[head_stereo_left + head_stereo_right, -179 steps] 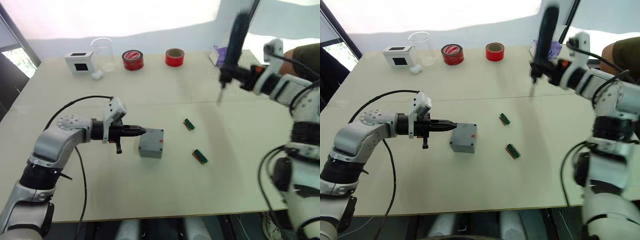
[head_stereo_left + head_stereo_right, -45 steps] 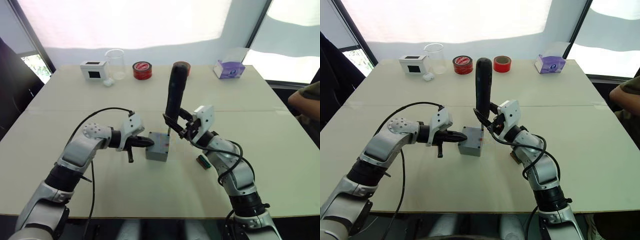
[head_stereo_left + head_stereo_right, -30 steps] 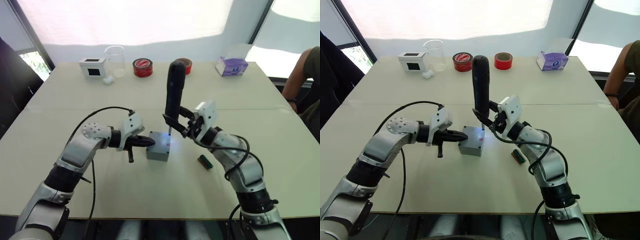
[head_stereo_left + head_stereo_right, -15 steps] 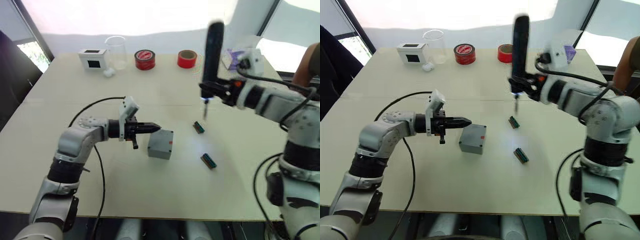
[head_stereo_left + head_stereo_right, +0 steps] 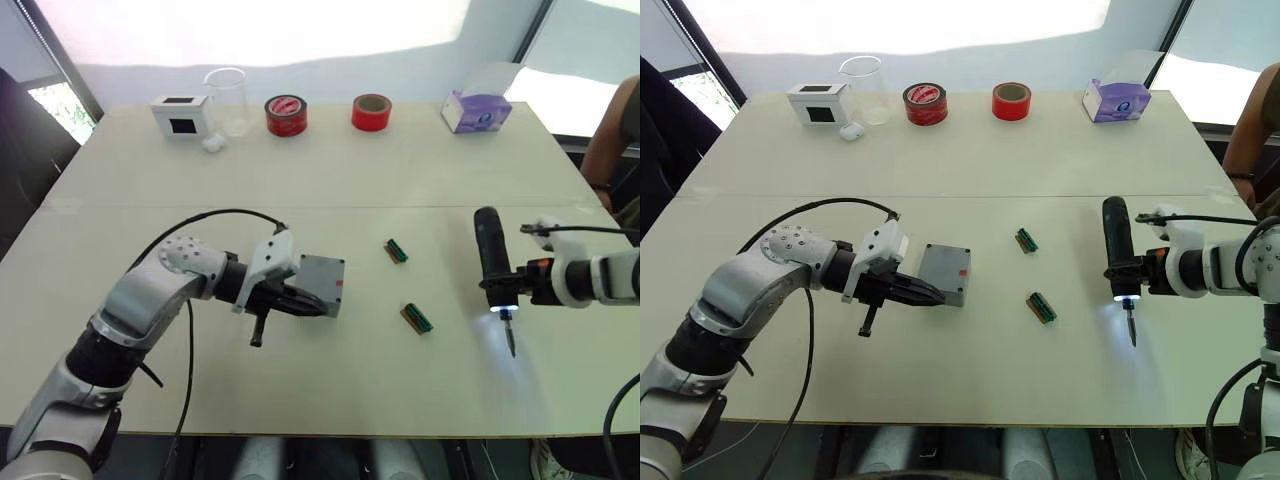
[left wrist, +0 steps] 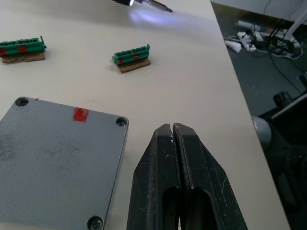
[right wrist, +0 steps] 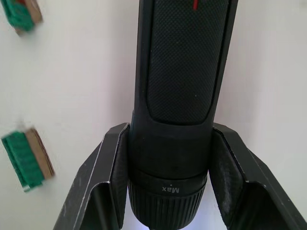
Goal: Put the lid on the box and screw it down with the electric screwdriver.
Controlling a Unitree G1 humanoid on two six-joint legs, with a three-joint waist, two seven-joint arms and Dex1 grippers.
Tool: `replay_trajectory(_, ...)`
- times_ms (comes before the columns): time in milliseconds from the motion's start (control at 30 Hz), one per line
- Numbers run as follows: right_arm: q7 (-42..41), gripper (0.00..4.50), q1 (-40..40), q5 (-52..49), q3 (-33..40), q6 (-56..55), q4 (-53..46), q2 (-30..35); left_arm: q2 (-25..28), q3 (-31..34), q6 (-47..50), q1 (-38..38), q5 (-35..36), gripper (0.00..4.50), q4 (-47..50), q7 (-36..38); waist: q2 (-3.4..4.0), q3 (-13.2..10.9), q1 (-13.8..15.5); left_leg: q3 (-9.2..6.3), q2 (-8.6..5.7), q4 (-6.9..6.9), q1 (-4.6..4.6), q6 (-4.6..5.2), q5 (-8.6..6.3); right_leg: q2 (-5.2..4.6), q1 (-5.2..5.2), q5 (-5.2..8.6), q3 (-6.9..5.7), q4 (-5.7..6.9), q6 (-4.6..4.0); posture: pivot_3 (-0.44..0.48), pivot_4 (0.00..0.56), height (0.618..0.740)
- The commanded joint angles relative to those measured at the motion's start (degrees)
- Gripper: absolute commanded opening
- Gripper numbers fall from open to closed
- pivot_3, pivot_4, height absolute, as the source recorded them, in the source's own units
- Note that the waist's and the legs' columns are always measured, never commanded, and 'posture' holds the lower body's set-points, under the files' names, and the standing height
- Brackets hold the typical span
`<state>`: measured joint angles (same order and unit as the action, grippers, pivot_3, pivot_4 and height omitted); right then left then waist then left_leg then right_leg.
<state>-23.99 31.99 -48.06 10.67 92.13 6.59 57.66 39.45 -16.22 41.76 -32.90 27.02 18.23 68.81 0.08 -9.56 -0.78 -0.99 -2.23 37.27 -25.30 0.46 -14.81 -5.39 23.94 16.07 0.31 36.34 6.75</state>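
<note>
- The lid (image 6: 57,158) sits flat on the grey box (image 5: 322,283), screw heads showing in its visible corners and a small red mark near one edge; the closed box stands near the middle of the tabletop (image 5: 330,180)
- The left gripper (image 6: 176,163) has its jaws pressed together on nothing, its tips just beside the box's near edge
- The electric screwdriver (image 5: 1118,250) is clamped between the jaws of the right gripper (image 7: 165,177), well apart from the box (off to the right); its bit points down toward the tabletop and a light glows at the tip
- Two green terminal blocks (image 5: 416,318) lie between the box and the screwdriver
- Along the far edge: a white box with black window (image 5: 181,114), a clear beaker (image 5: 228,100), two red tape rolls (image 5: 287,114), a purple tissue box (image 5: 479,110)
</note>
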Motion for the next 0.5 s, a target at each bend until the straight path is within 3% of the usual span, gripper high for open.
replay_trajectory(33, 0.5, 1.77, 1.8, -1.6, 0.2, 0.4, 0.0, 2.0, -0.4, 0.9, -0.5, 0.9, 0.3, 0.0, 1.0, -1.4, 0.0, 0.0, 0.0, 0.0, 0.0, 0.03, 0.01, 0.01, 0.01, 0.01, -0.02, -0.01, 0.0, 0.03, 0.01, 0.0, 0.15, 0.74)
replay_trajectory(467, 0.7, 1.77, 2.5, 1.3, -3.4, 0.4, 3.1, 1.2, 0.0, 2.6, -1.3, 2.9, -0.2, 0.0, -0.4, -4.0, 0.0, 0.0, 0.3, -0.05, -0.01, 0.24, 0.01, 0.0, 0.01, 0.02, -0.12, -0.01, -0.02, 0.12, 0.03, 0.0, 0.15, 0.74)
replay_trajectory(500, 0.5, 2.27, 2.4, 2.2, -3.3, 0.4, 2.6, 0.9, 0.0, 2.8, -1.2, 2.8, -0.1, 0.0, -0.9, -4.2, 0.0, 0.0, 0.3, -0.05, -0.01, 0.26, 0.01, 0.0, 0.01, 0.02, -0.13, -0.01, -0.02, 0.13, 0.03, 0.0, 0.15, 0.74)
